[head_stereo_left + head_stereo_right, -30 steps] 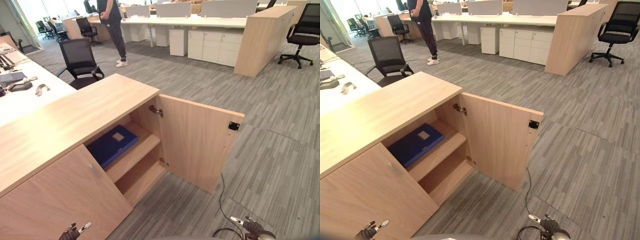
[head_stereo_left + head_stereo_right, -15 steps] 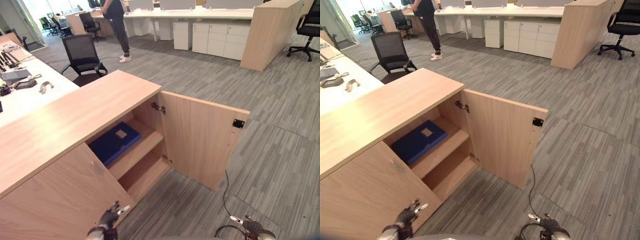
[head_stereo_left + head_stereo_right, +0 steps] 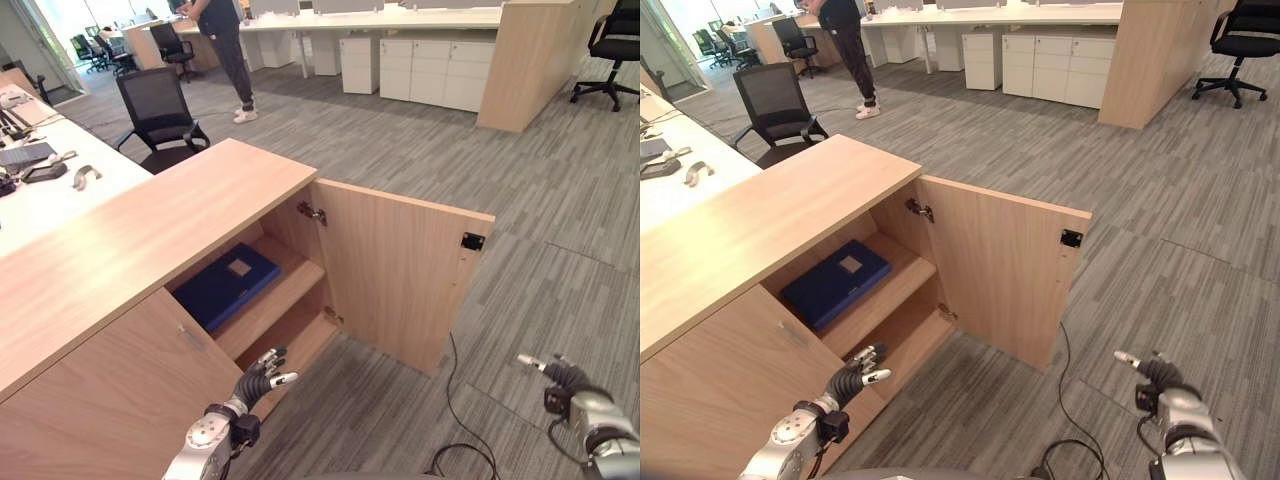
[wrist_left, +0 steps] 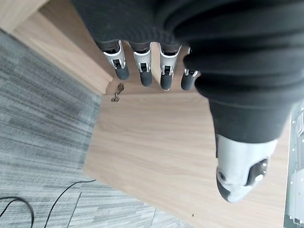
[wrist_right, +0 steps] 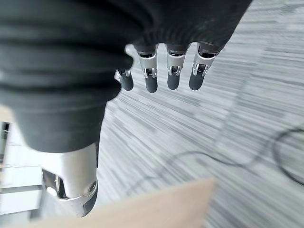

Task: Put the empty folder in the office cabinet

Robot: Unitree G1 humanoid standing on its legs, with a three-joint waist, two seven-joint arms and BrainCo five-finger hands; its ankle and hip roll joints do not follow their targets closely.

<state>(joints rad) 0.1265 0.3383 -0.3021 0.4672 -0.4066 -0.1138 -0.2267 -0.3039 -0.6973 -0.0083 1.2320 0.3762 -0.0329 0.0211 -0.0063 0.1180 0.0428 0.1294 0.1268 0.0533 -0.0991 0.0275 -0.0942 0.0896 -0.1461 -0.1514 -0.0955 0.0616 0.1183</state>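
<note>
The blue folder [image 3: 228,287] lay on the cabinet's [image 3: 150,225] upper shelf. Both hands, left [image 3: 258,375] and right [image 3: 558,377], hung empty with relaxed fingers. The open door [image 3: 400,275] risked being struck.

A: L arm?
B: Comes in from lower left, forearm angled up and inward. Left hand [image 3: 258,378] raised, fingers [image 4: 142,71] relaxed, slightly bent, spread, holding nothing. Thumb [image 4: 240,171] sticks out apart from the row.

A: R arm?
B: Low at lower right, wrist raised. Right hand [image 3: 556,373] points toward the view's left, one finger sticking out. In wrist view its fingers [image 5: 173,71] hang in an even row, loose, nothing between them; thumb [image 5: 71,183] apart. Empty too.

A: Hands touching?
B: No, well apart.
</note>
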